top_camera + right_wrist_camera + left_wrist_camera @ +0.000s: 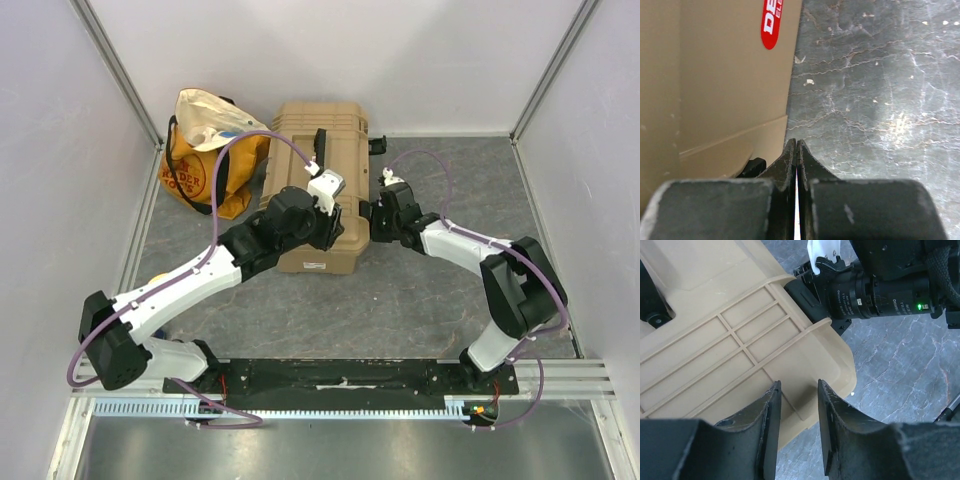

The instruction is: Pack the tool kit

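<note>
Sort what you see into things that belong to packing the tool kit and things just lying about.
Belongs to the job: toolbox, closed; left fingers; right fingers.
Just lying about: cloth bag, beside the toolbox.

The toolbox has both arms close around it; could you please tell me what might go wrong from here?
1. The right arm's jaws are shut beside the toolbox wall; a push could shove the box toward the cloth bag.
2. The left arm's jaws hover over the lid corner, close to the right wrist; the arms might collide.
</note>
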`<state>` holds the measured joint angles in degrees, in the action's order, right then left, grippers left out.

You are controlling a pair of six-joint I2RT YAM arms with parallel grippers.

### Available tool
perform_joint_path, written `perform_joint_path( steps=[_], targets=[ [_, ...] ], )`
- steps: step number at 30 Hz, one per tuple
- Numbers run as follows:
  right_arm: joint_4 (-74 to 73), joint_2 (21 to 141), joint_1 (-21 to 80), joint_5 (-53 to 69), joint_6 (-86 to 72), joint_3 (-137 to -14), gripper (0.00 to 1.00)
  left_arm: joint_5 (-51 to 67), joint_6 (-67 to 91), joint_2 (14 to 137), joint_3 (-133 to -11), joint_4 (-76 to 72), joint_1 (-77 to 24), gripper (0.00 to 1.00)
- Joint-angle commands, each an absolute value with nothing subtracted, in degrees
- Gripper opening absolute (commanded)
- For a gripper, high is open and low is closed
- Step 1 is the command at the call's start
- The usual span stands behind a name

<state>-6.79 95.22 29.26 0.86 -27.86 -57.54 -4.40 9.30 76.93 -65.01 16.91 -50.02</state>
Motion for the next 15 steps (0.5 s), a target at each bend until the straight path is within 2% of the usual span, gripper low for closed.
perform_joint_path(
  steps=[1,5,9,10,13,14,15],
  targets=[
    [7.99,95.62,32.17,8.26,-32.60,-56.34,0.00,14.77,15.91,83.50,-57.66,27.16,-52.47,0.39],
    [6.08,93.44,32.08,3.27,-33.13,-55.11,0.00,10.91,16.70,80.70,-57.83,27.77,-52.38,0.38],
    [-2.96,86.85,31.90,-9.02,-33.92,-54.67,0.02,3.89,16.96,76.12,-60.63,29.96,-52.21,0.39],
    [-4.82,84.75,31.73,-11.40,-34.36,-54.49,0.06,1.52,16.96,74.81,-61.69,30.58,-52.21,0.41],
    [-11.92,79.82,31.20,-17.73,-34.98,-55.19,0.25,-4.55,16.61,71.12,-65.55,31.72,-52.03,0.48],
    [-14.91,78.24,31.03,-20.28,-35.76,-55.80,0.40,-6.66,16.52,70.06,-66.96,31.90,-51.94,0.51],
    [-17.81,77.27,30.50,-22.22,-36.55,-56.77,0.47,-8.85,16.52,68.83,-68.02,31.99,-51.86,0.53]
  ],
)
